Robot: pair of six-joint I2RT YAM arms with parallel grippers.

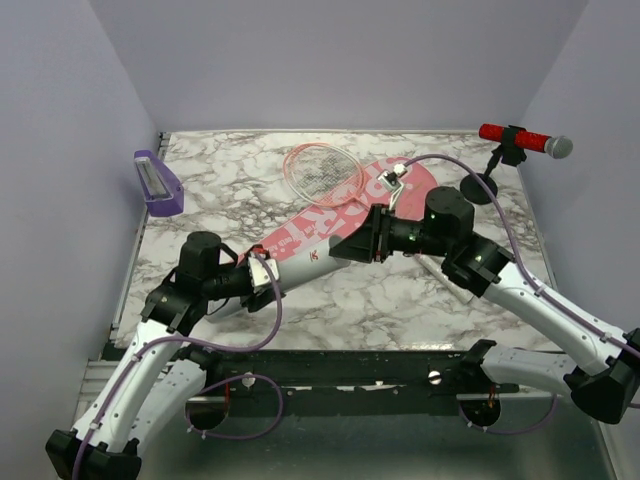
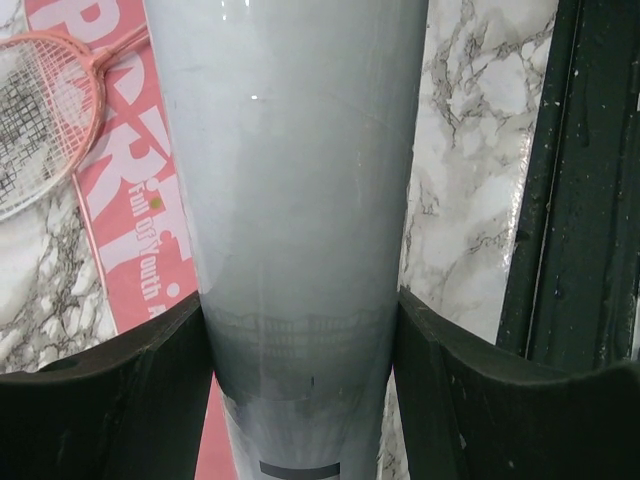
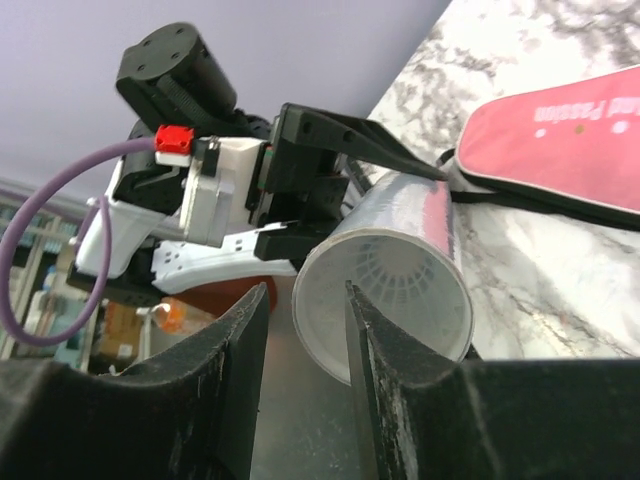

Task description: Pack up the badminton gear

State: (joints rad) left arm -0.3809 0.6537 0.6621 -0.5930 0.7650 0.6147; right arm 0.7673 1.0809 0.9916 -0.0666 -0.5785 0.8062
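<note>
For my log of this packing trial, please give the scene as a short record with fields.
left gripper: shut on tube
right gripper: open at tube's mouth
shuttlecock: inside tube
racket: lying partly across bag
bag: flat on table
other: microphone, purple tray

White-shelled arm links (image 1: 540,310) between black cylindrical motor housings (image 1: 448,210); thin purple cables (image 3: 118,150) looping alongside; scuffed matte-black fingers (image 3: 210,390); small red connector (image 3: 174,138) atop white wrist block (image 3: 215,195).
</note>
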